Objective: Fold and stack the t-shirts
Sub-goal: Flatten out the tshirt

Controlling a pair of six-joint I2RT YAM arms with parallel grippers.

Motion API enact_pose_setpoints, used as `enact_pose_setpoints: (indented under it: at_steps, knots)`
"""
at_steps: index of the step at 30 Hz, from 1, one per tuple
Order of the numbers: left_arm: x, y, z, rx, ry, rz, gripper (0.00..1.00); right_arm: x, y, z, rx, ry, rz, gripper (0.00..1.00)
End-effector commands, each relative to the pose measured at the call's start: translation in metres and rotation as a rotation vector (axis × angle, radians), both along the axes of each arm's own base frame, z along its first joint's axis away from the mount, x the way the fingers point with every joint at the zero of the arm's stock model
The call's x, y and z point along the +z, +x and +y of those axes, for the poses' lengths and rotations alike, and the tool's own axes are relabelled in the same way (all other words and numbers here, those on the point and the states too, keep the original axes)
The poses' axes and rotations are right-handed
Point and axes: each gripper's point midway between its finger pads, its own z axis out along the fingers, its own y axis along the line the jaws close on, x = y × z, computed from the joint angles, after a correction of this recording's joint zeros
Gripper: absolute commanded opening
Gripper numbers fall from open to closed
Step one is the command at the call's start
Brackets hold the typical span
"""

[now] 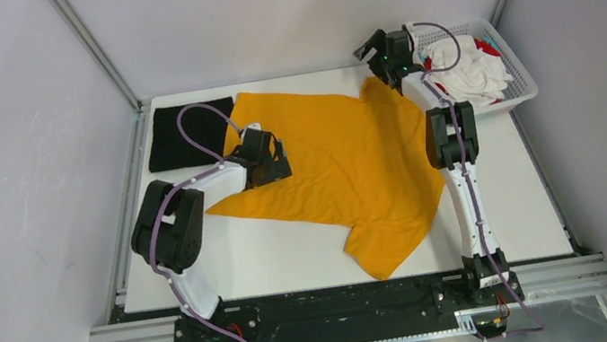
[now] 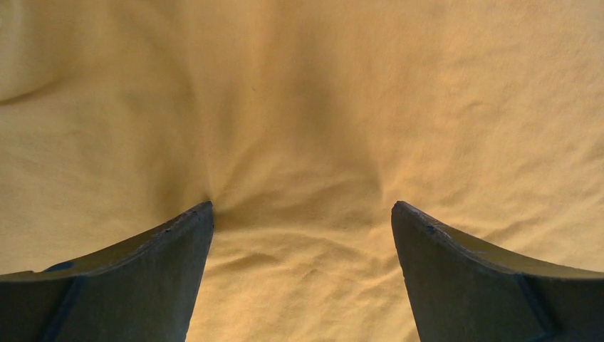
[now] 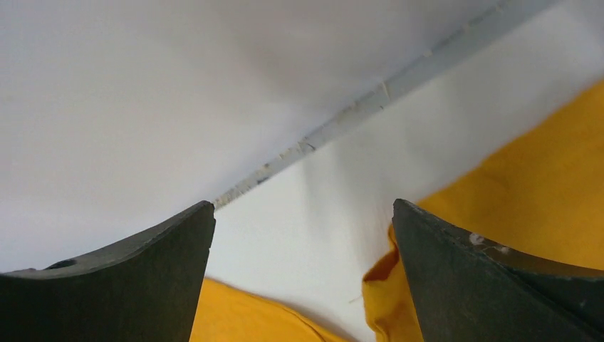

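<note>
A mustard-orange t-shirt (image 1: 353,163) lies spread across the middle of the table, one sleeve toward the front. A folded black t-shirt (image 1: 185,134) lies at the back left. My left gripper (image 1: 269,160) is open, its fingertips (image 2: 196,221) pressed on the orange cloth (image 2: 306,128) at the shirt's left part, puckering it. My right gripper (image 1: 373,52) is open and empty, raised above the shirt's back right sleeve (image 3: 541,178), with bare table between the jaws. White and red shirts (image 1: 470,64) lie in the basket.
A white mesh basket (image 1: 523,84) stands at the back right corner. Grey walls and metal frame posts enclose the table (image 1: 276,257) on three sides.
</note>
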Motion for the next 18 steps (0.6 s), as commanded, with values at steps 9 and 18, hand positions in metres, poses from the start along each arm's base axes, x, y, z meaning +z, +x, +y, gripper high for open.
enact_pose_setpoints:
  at_steps: [9,18]
  knots:
    - [0.018,-0.010,0.001,-0.011,-0.027,-0.005,1.00,0.091,-0.051,0.006,0.114,-0.245,-0.073,0.99]
    - [0.065,-0.005,0.019,0.077,-0.035,-0.136,1.00,0.056,-0.233,-0.002,0.151,-0.430,0.208,0.99]
